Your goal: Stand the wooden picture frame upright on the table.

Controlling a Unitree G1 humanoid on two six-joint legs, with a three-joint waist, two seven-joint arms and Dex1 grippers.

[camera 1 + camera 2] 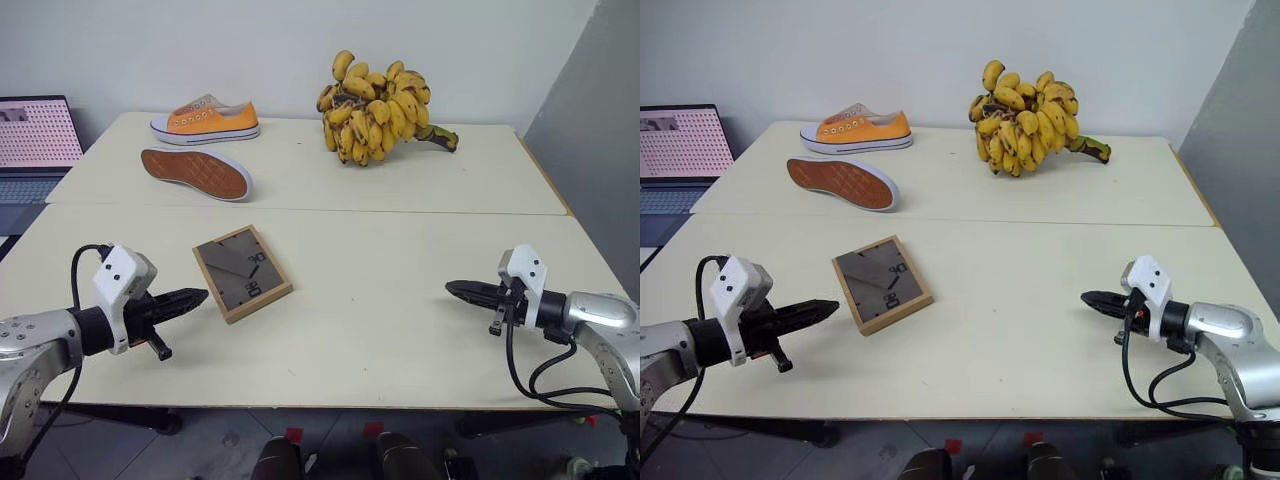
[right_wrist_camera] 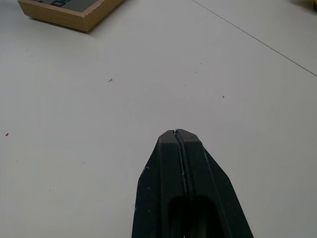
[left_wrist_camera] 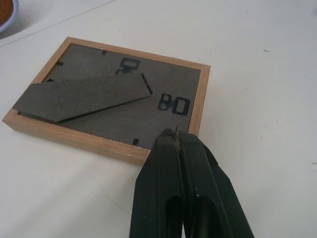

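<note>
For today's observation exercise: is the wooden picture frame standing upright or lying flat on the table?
Lying flat, face down. The wooden picture frame shows its grey back panel and stand upward on the table.

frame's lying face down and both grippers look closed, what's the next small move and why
Probably open the left gripper and ease it toward the near corner of the wooden picture frame. The frame lies flat on the table, back panel up, stand folded nearly flat. The left gripper's shut tips sit just short of the frame's edge, while the right gripper, also shut, is far off to the side.
</note>
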